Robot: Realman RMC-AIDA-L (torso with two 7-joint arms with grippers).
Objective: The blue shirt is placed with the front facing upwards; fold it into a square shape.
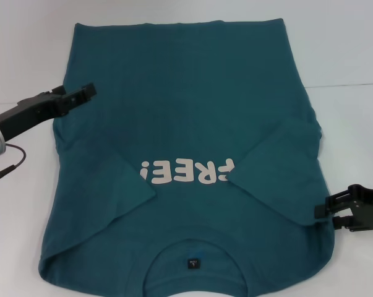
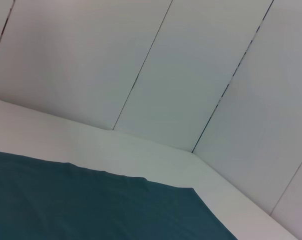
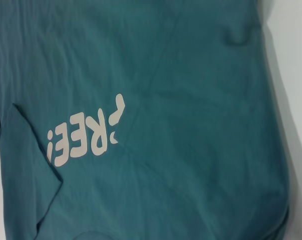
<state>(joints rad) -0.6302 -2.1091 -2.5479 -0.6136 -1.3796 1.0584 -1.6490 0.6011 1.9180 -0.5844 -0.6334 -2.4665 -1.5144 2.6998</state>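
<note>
The blue shirt [image 1: 192, 111] lies flat on the white table, front up, collar and dark neck label [image 1: 192, 264] nearest me. Both sleeves are folded inward, the left one [image 1: 106, 185] and the right one [image 1: 279, 161], and the right one covers part of the white "FREE!" lettering [image 1: 186, 171]. My left gripper [image 1: 81, 96] hovers at the shirt's left edge, nearer the hem than the collar. My right gripper [image 1: 331, 213] is half open and closing on the right edge near the shoulder, holding nothing. The right wrist view looks down on the shirt [image 3: 191, 125] and its lettering [image 3: 85, 132]. The left wrist view shows the shirt's hem [image 2: 90, 210].
The white table [image 1: 347, 55] extends beyond the shirt on the left, right and far sides. A panelled wall [image 2: 191, 75] rises behind the table's far edge. A grey cable [image 1: 7, 167] hangs from the left arm.
</note>
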